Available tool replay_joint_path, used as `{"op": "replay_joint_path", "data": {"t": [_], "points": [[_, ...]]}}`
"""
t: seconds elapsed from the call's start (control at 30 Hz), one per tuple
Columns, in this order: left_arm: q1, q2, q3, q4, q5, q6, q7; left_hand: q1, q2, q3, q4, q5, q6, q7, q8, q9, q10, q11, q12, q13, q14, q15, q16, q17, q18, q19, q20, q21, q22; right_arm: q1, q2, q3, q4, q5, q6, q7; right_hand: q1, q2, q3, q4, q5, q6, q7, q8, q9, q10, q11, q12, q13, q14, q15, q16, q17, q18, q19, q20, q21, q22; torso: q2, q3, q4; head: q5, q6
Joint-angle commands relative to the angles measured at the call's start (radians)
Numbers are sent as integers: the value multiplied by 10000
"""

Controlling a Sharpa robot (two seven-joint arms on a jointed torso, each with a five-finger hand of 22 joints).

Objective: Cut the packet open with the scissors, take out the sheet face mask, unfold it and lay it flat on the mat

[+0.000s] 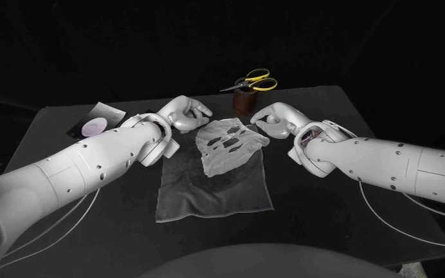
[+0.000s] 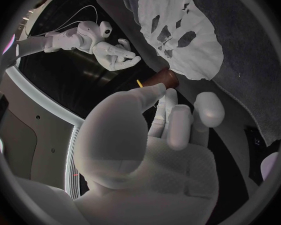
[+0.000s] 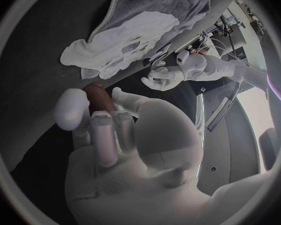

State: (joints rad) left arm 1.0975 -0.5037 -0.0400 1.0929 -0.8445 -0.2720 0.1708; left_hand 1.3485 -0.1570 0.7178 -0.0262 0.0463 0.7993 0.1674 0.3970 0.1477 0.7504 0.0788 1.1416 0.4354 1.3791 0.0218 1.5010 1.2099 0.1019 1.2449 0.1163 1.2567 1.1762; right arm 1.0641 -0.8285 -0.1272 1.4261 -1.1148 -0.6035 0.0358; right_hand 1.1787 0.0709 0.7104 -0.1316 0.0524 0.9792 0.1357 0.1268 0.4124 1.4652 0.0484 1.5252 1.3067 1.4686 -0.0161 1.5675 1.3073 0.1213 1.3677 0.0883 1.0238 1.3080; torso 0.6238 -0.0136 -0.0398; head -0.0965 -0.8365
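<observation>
While the white sheet face mask (image 1: 227,146) lies open on the far end of the grey cloth mat (image 1: 213,194), the left hand (image 1: 182,114) and right hand (image 1: 275,120) hang by the mat's far corners, fingers apart, holding nothing.

The head view was dim. Behind the black table (image 1: 334,104), the upper half of the frame sank into near-total darkness, while light from above picked out the two white arms (image 1: 83,168), the pale sheet face mask (image 1: 227,149) at centre and the yellow-handled scissors (image 1: 252,82). In both wrist views straight edges bent toward the circle's rim, and the white left hand (image 2: 159,140) and right hand (image 3: 115,135) glared pale.
</observation>
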Motion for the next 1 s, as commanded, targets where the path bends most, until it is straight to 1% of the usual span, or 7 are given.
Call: {"op": "replay_joint_path", "data": {"t": [0.03,0.2,0.37,0.53,0.7,0.87,1.0], "points": [[-10,-170,8,297,83,262,-10,-54,33,-15,64,23,85,9,-37,15,10,98,-35,-12,-27,18,-55,14,112,-43,8,-42,0,76,205,6,-116,-1093,1165,-551,-270,-85,473,54,148,-63,69,-129,-83,980,63,198,2455,1022,0,33,2635,-218,134,-12,253,1321,16,-10,22,-1,40],[-86,-637,4,866,463,179,95,-93,32,-49,88,23,121,9,-18,25,40,106,-31,-21,-8,28,-49,37,104,-14,21,-20,27,204,693,6,-542,-1502,1807,-1351,-522,-84,1014,197,137,-301,0,-357,-237,1021,4,333,2552,1022,-46,33,2635,-244,201,-44,476,1359,27,-19,30,2,68],[-179,-1063,0,1347,940,2,277,-90,52,-59,88,24,182,-2,15,42,80,102,-29,-35,8,30,-46,44,99,16,31,1,51,306,1167,6,-999,-1710,2233,-1887,-574,-85,1135,218,106,-332,-20,-393,-267,1036,-13,385,2590,1022,-58,33,2635,-251,217,-53,531,1368,26,-26,33,14,60],[-241,-1321,-5,1667,1094,-30,260,-87,57,-61,86,24,199,-5,24,47,91,101,-29,-40,17,29,-43,54,98,23,33,5,55,363,1571,6,-1400,-1784,2212,-2179,-613,-77,1212,245,69,-343,-28,-411,-285,1044,-22,413,2610,1022,-65,33,2635,-252,220,-60,550,1369,24,-23,24,23,53],[-289,-1496,-9,1939,1147,-32,196,-87,57,-61,86,24,199,-5,24,47,91,101,-29,-40,17,29,-43,54,98,23,33,5,55,410,1908,6,-1762,-1819,2083,-2274,-662,-75,1286,282,12,-378,-38,-442,-309,1045,-31,418,2614,1022,-73,33,2635,-254,223,-67,570,1370,23,-40,27,53,56],[-320,-1601,-11,2088,1162,-58,147,-85,62,-66,83,24,224,-8,38,54,108,101,-30,-47,15,29,-46,38,96,37,35,15,66,429,2124,7,-1920,-1824,2057,-2259,-676,-72,1301,295,-2,-388,-42,-450,-315,1046,-34,420,2615,1022,-76,33,2635,-255,224,-69,579,1372,25,-18,4,81,56],[-333,-1647,-12,2159,1166,-86,125,-82,66,-66,81,24,230,-9,42,56,114,100,-30,-49,28,28,-42,58,92,52,35,28,81,436,2337,5,-2118,-1832,2161,-2300,-688,-70,1309,308,-11,-395,-47,-456,-319,1044,-38,414,2610,1022,-78,33,2635,-255,223,-70,579,1371,20,-14,18,78,53]]}}
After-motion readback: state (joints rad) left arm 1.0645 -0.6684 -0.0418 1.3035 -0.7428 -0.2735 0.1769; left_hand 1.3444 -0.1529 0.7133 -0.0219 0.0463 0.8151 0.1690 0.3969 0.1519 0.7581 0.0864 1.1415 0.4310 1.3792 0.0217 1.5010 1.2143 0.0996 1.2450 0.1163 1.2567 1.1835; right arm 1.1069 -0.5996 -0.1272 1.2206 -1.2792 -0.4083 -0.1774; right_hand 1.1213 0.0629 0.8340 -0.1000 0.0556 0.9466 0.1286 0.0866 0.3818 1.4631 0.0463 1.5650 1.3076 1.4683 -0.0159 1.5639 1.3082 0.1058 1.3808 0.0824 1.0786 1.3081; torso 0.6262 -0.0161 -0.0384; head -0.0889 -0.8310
